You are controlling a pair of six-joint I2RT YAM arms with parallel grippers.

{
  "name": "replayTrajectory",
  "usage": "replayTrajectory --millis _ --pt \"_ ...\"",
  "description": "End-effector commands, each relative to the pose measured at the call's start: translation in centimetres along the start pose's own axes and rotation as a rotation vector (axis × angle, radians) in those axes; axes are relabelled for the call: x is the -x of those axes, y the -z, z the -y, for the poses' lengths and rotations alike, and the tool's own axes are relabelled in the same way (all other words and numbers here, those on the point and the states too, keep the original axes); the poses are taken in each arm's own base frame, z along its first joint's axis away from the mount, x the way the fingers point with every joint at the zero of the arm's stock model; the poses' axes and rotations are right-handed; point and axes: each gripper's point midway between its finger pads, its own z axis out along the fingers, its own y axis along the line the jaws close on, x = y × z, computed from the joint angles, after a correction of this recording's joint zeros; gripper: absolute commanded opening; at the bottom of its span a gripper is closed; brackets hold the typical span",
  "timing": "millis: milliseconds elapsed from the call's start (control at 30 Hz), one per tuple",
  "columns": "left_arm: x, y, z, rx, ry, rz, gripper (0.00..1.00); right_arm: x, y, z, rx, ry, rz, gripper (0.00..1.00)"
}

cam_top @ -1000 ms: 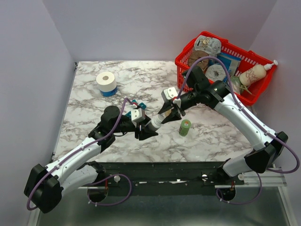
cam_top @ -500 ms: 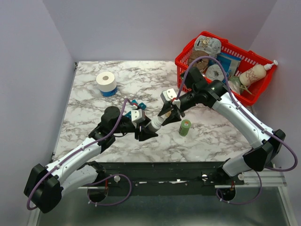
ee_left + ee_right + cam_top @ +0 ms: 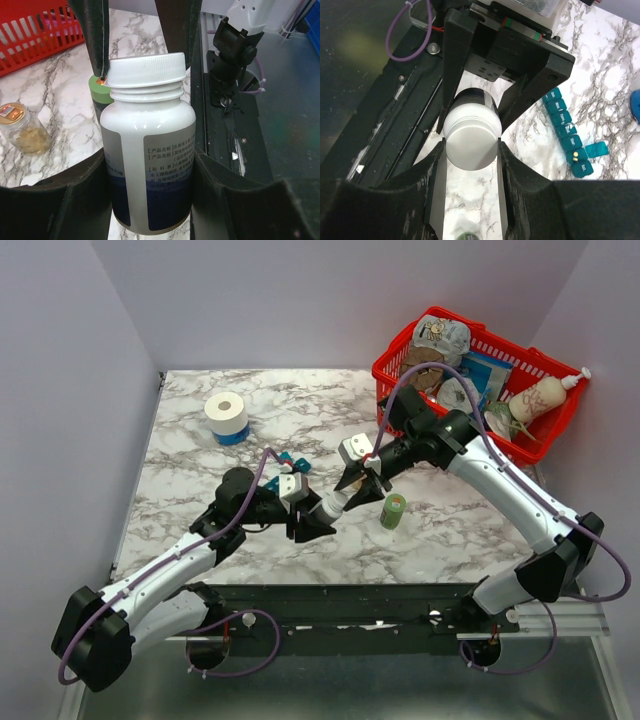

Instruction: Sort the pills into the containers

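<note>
My left gripper [image 3: 312, 520] is shut on a white pill bottle [image 3: 147, 150] with a blue label, held slanted over the marble table. My right gripper [image 3: 358, 488] is closed around the bottle's white screw cap [image 3: 472, 142], a finger touching each side. In the left wrist view the right fingers [image 3: 95, 35] flank the cap [image 3: 146, 70]. The teal pill organiser [image 3: 565, 127] lies on the table beyond the bottle. Its second lid [image 3: 596, 149] from the end is open, and two small pills show in one compartment [image 3: 576, 155]. In the top view the organiser [image 3: 291, 462] is mostly hidden behind my left wrist.
A green-capped bottle [image 3: 393, 511] stands right of the grippers. A small glass jar of yellow pills [image 3: 22, 135] stands nearby. A toilet roll [image 3: 226, 413] sits at the back left. A red plastic basket [image 3: 392, 375] full of goods stands at the back right.
My right gripper has moved slightly, still closed on the bottle's cap. The left arm with the bottle has barely moved.
</note>
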Motion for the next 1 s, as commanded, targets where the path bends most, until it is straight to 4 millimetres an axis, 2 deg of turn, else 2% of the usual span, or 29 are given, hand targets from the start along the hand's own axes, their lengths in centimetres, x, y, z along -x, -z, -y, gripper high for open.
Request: replayTrajectory --millis 0,33,133,167,200,233,267,300,333,367,500,600,633,667,733,833,900,933,967 --pt "4.9 0.0 1.6 -0.069 -0.136 0.168 0.0 -1.2 -1.7 -2.1 0.141 -0.002 0.001 0.28" --pt "5.2 0.1 1.6 -0.068 -0.143 0.175 0.0 -1.0 -1.7 -2.6 0.164 -0.023 0.013 0.28" --pt "6.0 0.2 1.6 -0.054 -0.157 0.195 0.0 -0.7 -2.1 -2.2 0.179 -0.047 0.038 0.28" --pt "6.2 0.2 1.4 -0.036 -0.161 0.203 0.0 -0.7 -2.2 -2.2 0.171 -0.104 0.037 0.27" --pt "6.6 0.4 1.3 -0.019 -0.168 0.214 0.0 -0.5 -2.3 -1.8 0.148 -0.129 0.034 0.27" --pt "7.2 0.5 0.3 0.042 -0.173 0.235 0.0 -0.2 -2.4 -0.5 0.096 -0.107 0.039 0.27" --pt "7.5 0.7 -0.1 0.075 -0.178 0.251 0.0 0.0 -2.3 -0.4 0.07 -0.179 0.04 0.27" --pt "7.8 0.9 -0.3 0.101 -0.181 0.268 0.0 -1.2 -2.7 -0.5 0.05 -0.23 0.03 0.27" --pt "8.5 1.2 -1.3 0.161 -0.181 0.296 0.0 -0.1 -2.3 1.2 -0.046 -0.161 0.048 0.28" --pt "8.8 1.3 -1.6 0.184 -0.182 0.309 0.0 -0.2 -2.2 1.4 -0.088 -0.252 0.052 0.28" --pt "10.5 1.6 -2.9 0.269 -0.187 0.35 0.0 -1.2 -2.6 2.4 -0.17 -0.365 0.042 0.28" --pt "10.4 1.4 -3.9 0.309 -0.2 0.321 0.0 -1.8 -3.3 2.3 -0.147 -0.424 0.026 0.28" --pt "9.7 1.2 -4.1 0.307 -0.192 0.287 0.0 -2.0 -3.5 0.9 -0.08 -0.455 0.019 0.28" --pt "9.5 1.0 -4.2 0.302 -0.199 0.272 0.0 -1.5 -3.7 0.8 -0.055 -0.412 0.015 0.28" --pt "8.8 0.7 -4.0 0.278 -0.195 0.245 0.0 -2.3 -4.2 0.1 -0.005 -0.448 -0.015 0.27" --pt "8.5 0.9 -4.5 0.308 -0.197 0.245 0.0 -3.0 -4.7 0.4 -0.017 -0.505 -0.037 0.27" --pt "8.4 1.1 -4.9 0.334 -0.199 0.248 0.0 -3.3 -5.0 0.6 -0.043 -0.602 -0.04 0.27" --pt "8.7 1.2 -5.2 0.356 -0.206 0.256 0.0 -3.3 -5.2 1.2 -0.066 -0.623 -0.026 0.27" --pt "8.6 1.2 -5.4 0.367 -0.209 0.255 0.0 -3.2 -5.4 1.0 -0.072 -0.74 -0.021 0.27"
